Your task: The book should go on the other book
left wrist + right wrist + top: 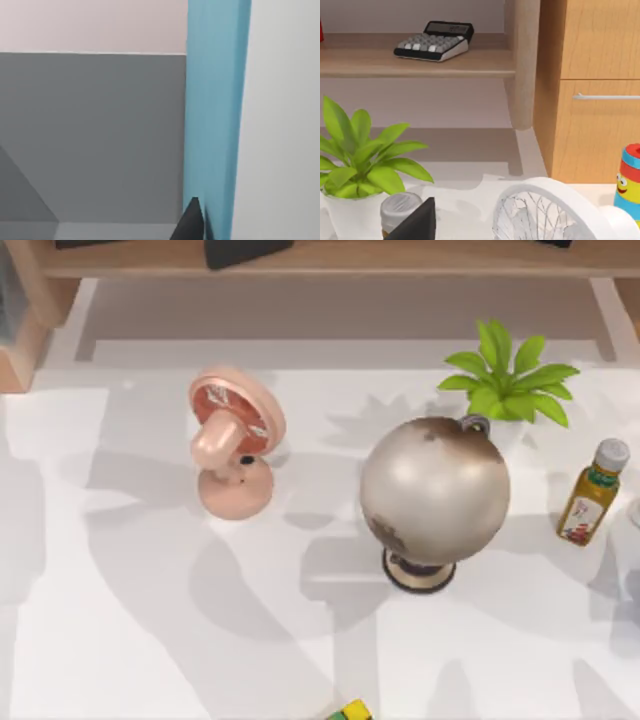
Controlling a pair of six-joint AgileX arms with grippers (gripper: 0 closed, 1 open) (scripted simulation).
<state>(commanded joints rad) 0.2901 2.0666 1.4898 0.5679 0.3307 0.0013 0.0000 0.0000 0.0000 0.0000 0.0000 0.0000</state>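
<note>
In the left wrist view a light-blue book [215, 110] runs as a narrow band right next to a dark tip of my left gripper [192, 222]. Beside it lies a flat grey surface [95, 135]; I cannot tell whether this is the other book. A dark tip of my right gripper [417, 222] shows low in the right wrist view, near a potted plant [360, 155] and a grey bottle cap [400, 210].
On the white table stand a pink fan [235, 435], a globe [435, 490], the green plant [510, 380] and an oil bottle [592, 495]. A wooden shelf [330, 258] runs along the back. The right wrist view has a calculator [434, 41], a wooden cabinet [595, 90] and a white fan [545, 210].
</note>
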